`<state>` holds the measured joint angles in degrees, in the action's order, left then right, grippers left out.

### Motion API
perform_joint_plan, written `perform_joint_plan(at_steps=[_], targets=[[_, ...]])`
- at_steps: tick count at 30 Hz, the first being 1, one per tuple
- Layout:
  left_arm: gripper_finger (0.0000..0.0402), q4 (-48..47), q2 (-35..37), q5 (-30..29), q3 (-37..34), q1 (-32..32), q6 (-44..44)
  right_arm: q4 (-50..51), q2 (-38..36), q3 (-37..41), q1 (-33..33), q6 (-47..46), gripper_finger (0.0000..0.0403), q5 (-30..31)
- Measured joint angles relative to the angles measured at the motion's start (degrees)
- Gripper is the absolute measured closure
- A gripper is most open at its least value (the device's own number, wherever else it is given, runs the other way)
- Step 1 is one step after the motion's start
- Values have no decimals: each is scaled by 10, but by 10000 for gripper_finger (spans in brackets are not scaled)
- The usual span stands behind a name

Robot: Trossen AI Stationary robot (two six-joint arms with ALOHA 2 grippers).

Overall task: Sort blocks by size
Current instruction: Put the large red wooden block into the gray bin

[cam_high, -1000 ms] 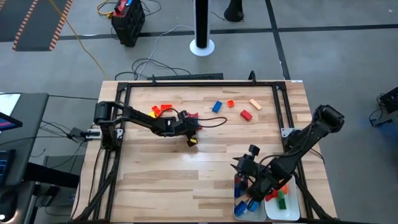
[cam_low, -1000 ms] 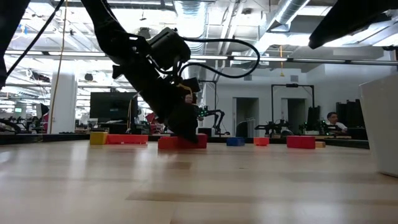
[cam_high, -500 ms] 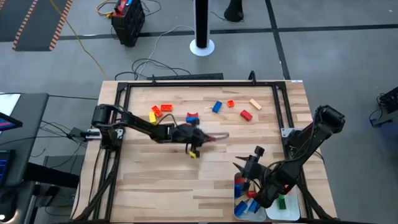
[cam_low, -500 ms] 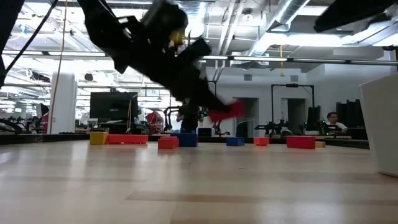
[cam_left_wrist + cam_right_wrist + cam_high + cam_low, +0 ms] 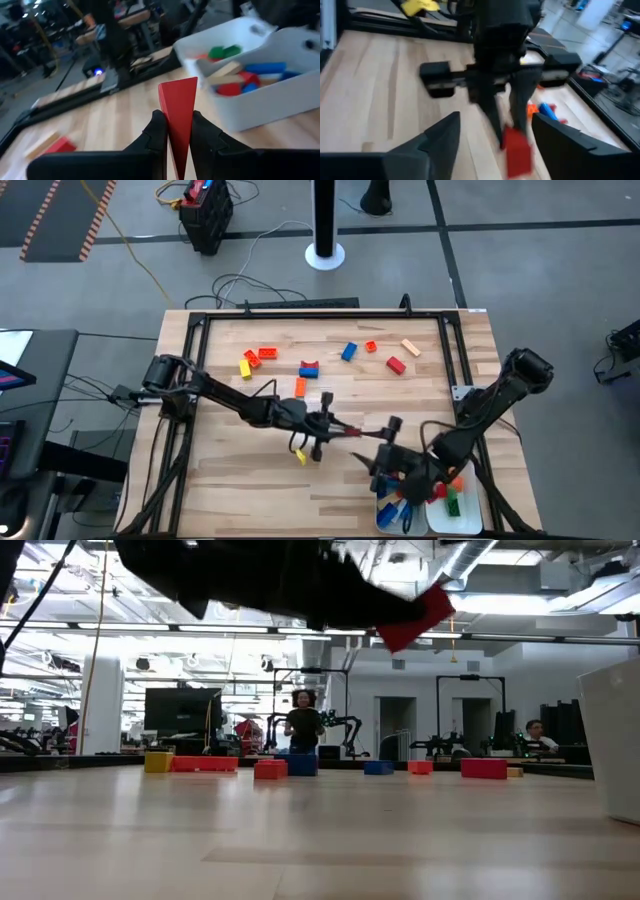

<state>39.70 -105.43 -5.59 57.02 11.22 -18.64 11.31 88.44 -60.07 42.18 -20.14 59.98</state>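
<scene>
- Carrying a red block (image 5: 178, 117), the left gripper (image 5: 176, 131) is pinching it edge-on, heading for the right gripper, presumably for handing over.
- The right gripper (image 5: 487, 131) is waiting there, fingers spread.

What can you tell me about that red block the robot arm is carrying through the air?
The red block is a small plastic brick, plain red with flat, smooth-looking faces. The left gripper is shut on it, a dark finger pressing each side, and nothing else touches it. It hangs tilted, high above the wooden table. It points toward the white trays, which already hold other blocks, with the right gripper close in front.
</scene>
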Motion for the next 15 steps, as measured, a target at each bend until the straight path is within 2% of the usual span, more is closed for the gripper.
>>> perform_joint_plan(at_steps=[2,5,9,15], targets=[[356,-7,3,-2,6,14,-9,-36,0,0,-14,45,114,-15],[352,-42,20,-42,11,35,-19,-51,0,-13,-19,84,103,-14],[350,-94,66,-85,11,54,-26,-53,0,-25,-18,95,101,-14],[349,-145,118,-87,10,65,-19,-51,0,-25,-12,95,101,-18]])
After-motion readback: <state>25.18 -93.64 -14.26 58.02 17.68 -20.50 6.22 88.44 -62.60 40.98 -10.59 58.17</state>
